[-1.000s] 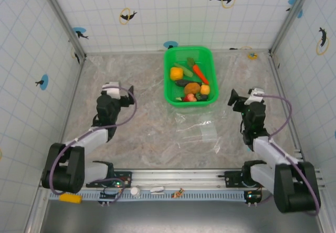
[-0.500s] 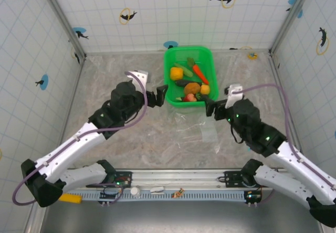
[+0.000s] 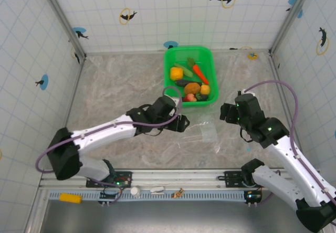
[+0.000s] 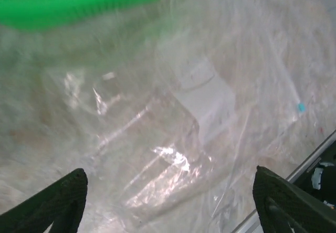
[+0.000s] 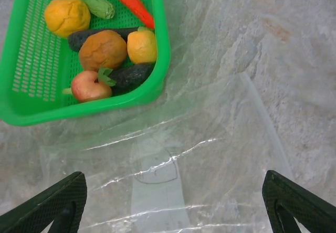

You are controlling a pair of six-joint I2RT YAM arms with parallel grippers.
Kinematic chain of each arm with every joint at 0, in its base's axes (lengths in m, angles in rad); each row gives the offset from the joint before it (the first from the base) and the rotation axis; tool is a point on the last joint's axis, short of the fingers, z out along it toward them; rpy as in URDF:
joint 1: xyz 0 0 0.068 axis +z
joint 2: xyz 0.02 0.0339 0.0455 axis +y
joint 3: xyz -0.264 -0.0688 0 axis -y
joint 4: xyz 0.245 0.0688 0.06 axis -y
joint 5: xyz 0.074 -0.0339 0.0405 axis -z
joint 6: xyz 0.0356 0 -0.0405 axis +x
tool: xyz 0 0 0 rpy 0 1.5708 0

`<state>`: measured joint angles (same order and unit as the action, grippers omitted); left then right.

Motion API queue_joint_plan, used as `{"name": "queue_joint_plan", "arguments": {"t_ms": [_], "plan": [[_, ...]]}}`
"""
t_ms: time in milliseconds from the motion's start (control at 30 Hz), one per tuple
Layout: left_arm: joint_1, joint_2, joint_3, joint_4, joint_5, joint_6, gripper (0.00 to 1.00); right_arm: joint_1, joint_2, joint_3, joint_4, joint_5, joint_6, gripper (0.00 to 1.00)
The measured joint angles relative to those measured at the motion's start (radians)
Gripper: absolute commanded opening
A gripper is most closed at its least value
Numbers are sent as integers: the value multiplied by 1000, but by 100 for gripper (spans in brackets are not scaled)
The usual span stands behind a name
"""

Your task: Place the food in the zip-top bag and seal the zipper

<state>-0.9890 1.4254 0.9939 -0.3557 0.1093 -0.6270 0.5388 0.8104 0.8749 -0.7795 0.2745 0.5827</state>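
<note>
The food [image 3: 190, 85] lies in the green basket [image 3: 172, 97]: an orange carrot [image 5: 134, 2], a yellow-orange ball [image 5: 66, 15], a brown piece [image 5: 102, 49], a dark purple piece [image 5: 126, 75] and a red fruit [image 5: 87, 86]. The clear zip-top bag [image 3: 202, 133] lies flat on the table just in front of the basket. Its zipper [image 4: 286, 78] ends in a light blue slider tab [image 4: 301, 107]. My left gripper [image 3: 181, 123] hovers open over the bag's [image 4: 168, 138] left part. My right gripper [image 3: 227, 112] hangs open by the bag's [image 5: 173, 180] right side, nothing between its fingers.
The basket's rim [image 4: 79, 2] is close behind the bag. The table's metal front rail [image 3: 173, 178] runs along the near edge. Tiled walls enclose the marbled table on three sides.
Both arms have swung in from the table's sides to the bag. The left gripper has come down from beside the basket to the bag's left edge; the right one sits by its right side.
</note>
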Motion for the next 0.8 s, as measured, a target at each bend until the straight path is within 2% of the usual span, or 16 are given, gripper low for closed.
{"name": "queue_joint_plan", "arguments": {"t_ms": [133, 333, 500, 600, 700, 800], "plan": [[-12, 109, 2, -38, 8, -13, 64, -11, 24, -1, -43, -48, 46, 87], [-12, 171, 2, -82, 9, -45, 62, -14, -20, -45, -63, -82, 92, 87], [-12, 250, 19, -124, -48, -67, 63, -15, -51, -85, -53, -156, 98, 85], [-12, 273, 22, -136, -77, -82, 60, -15, -66, -91, -49, -183, 96, 87], [-9, 282, 22, -134, -93, -93, 50, -15, -64, -91, -47, -215, 87, 90], [2, 291, 23, -126, -95, -101, 24, -15, -58, -91, -34, -248, 67, 95]]}}
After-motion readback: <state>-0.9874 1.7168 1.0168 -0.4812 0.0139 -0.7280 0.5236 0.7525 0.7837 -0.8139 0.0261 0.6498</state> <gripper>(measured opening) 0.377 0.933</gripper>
